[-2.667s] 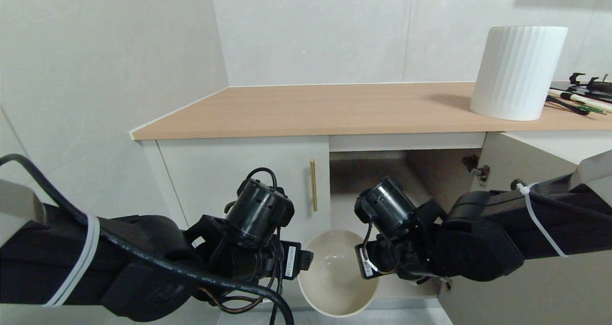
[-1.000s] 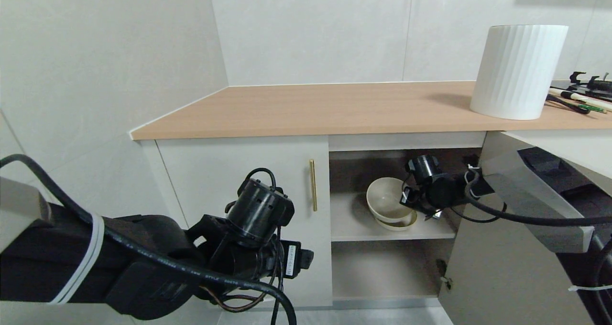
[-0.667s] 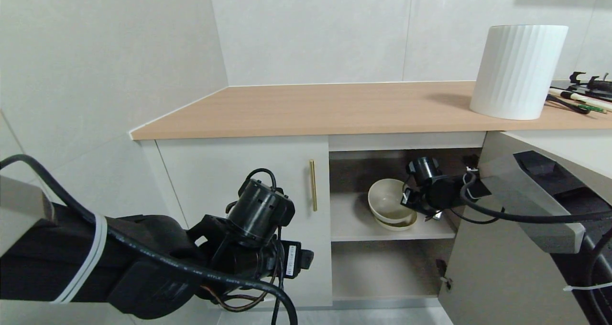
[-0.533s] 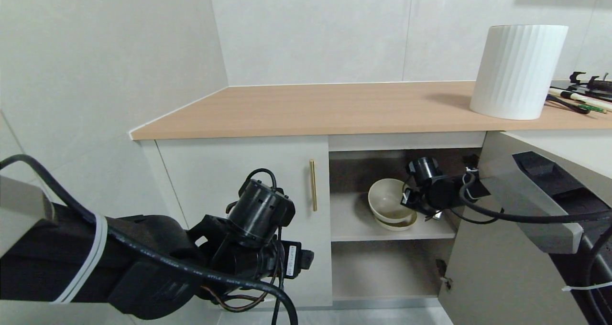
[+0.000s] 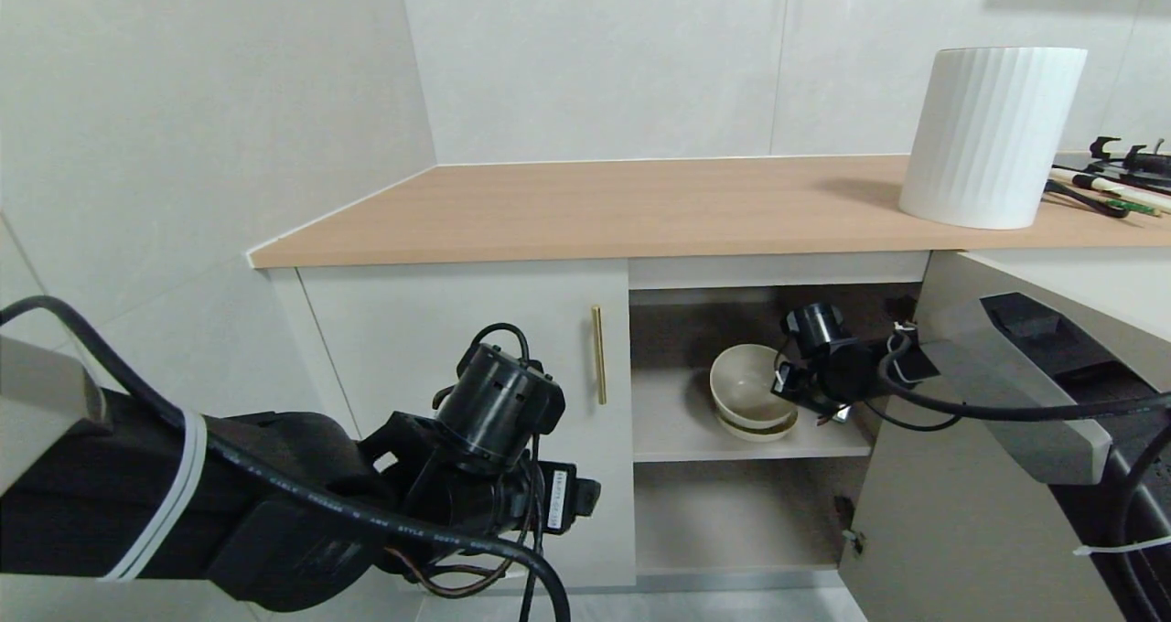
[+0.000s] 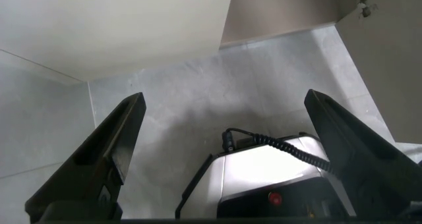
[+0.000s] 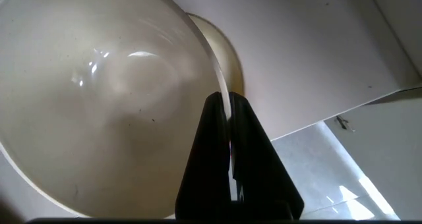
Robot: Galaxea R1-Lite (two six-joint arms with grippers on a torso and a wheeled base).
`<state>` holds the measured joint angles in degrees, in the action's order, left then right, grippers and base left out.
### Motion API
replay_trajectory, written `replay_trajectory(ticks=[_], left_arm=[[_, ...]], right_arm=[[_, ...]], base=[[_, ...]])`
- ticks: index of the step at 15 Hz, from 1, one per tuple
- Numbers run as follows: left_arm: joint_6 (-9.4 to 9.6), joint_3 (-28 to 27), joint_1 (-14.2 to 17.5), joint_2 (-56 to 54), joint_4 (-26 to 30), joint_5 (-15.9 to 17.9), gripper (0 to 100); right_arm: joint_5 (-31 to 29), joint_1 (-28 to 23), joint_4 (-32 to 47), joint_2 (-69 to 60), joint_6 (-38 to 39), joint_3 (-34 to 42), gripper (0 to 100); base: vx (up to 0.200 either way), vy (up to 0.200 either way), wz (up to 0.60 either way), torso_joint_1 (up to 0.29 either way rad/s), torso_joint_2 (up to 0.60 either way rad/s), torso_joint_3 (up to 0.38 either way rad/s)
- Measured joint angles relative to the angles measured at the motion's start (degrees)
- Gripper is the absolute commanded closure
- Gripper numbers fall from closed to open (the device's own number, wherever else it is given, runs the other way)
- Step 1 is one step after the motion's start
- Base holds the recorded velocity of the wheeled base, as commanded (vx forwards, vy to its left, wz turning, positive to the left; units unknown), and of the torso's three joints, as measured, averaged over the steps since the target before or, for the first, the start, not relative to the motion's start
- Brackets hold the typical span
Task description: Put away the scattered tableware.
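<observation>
Far left, the left pincer [image 6: 223, 99] is parked low in front of the closed cabinet door [image 5: 457, 402], fingers spread wide with nothing between them. It's not part of this bit, so I'd just leave it there.

Past the brass handle [image 5: 598, 355], the right half of the cabinet is open. The cream bowl [image 5: 746, 382] is inside the upper compartment, tilted with its mouth facing out towards the robot. It hangs right over a second bowl [image 5: 757, 430] that sits on the upper shelf [image 5: 672, 425]. I can't tell if the two touch yet.

The right pincer [image 7: 226, 109] is clamped on the bowl's rim on its right side, one finger inside and one outside.

So my read is we're at the set-down. To do it well, I think you:
- roll the wrist so the bowl comes level
- line it up over the lower bowl and ease down until it nests
- only then spread the fingers
- lift the inner finger clear of the rim before backing straight out

Letting go while it's tilted would probably make it clatter or slide off the stack.

Further right, watch the hinge [image 5: 906, 316] and the open door [image 5: 961, 512] on the way out. The white ribbed container [image 5: 993, 137] and some utensils [image 5: 1107, 192] sit on the surface [image 5: 595, 206] above.
</observation>
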<state>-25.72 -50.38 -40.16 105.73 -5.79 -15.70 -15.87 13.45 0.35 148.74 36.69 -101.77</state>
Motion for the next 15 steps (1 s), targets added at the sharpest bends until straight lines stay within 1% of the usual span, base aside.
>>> replay_trajectory(ticks=[5,9,12,15], left_arm=[[-0.04,0.0,0.0,0.0,0.0,0.0,0],[-1.6,-0.6,1.1,-0.9,0.0,0.0,0],[-1.73,-1.0,3.2,-5.0,0.1,0.4,0],[-1.62,-0.8,5.8,-12.9,1.5,1.6,0]], right_arm=[[0.0,0.0,0.0,0.1,0.0,0.2,0],[0.1,0.1,1.3,-1.7,0.3,2.5,0],[1.6,1.5,2.6,-7.4,0.1,9.4,0],[2.5,4.2,2.8,-17.0,-1.2,19.3,0]], base=[[0.0,0.0,0.0,0.0,0.0,0.0],[0.0,0.0,0.0,0.0,0.0,0.0],[0.0,0.0,0.0,0.0,0.0,0.0],[0.0,0.0,0.0,0.0,0.0,0.0]])
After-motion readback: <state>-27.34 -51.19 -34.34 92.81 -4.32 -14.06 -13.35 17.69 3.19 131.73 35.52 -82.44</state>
